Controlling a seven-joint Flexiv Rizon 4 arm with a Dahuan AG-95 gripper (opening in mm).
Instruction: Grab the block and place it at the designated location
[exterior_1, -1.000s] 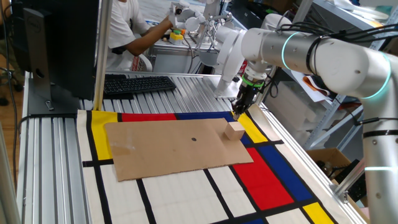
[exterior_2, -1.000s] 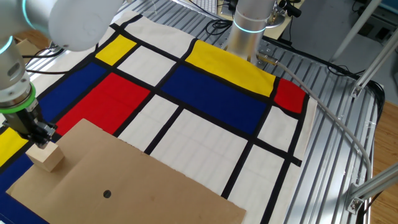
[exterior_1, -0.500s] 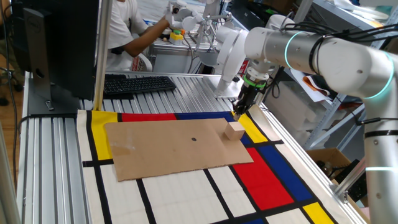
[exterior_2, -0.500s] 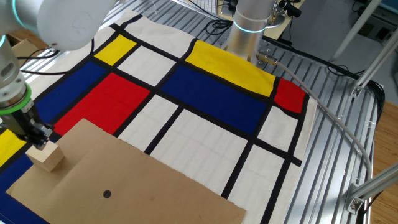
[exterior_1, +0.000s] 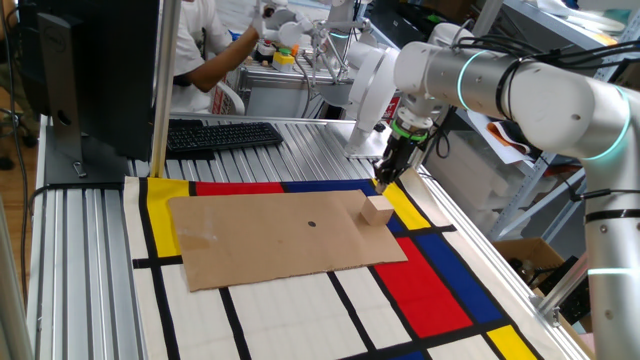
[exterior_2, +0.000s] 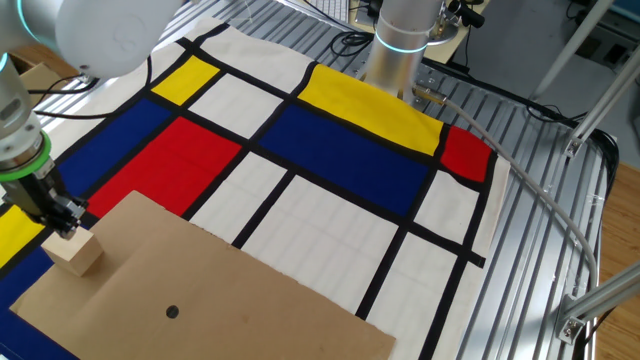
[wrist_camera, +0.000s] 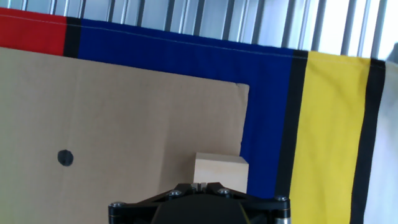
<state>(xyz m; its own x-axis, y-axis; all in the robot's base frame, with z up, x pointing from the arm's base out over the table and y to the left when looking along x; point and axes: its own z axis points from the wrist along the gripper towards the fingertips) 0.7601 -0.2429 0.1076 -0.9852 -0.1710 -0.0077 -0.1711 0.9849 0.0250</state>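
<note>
Fully closed and gripping nothing, the gripper (exterior_1: 383, 184) pointed down above the block (exterior_1: 378, 210), at the corner of the cardboard sheet (exterior_1: 270, 240). That block (wrist_camera: 221, 172) was a small, pale tan wooden cube with plain faces, resting on the sheet's edge, well apart from the dark round dot (wrist_camera: 64, 157).

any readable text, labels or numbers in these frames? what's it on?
None readable.
Block: plain faces, no print.
Cardboard sheet: only a dark dot, no writing.
Keyboard: key legends too small to read.
Colour mat: plain panels and black lines, no text.
</note>
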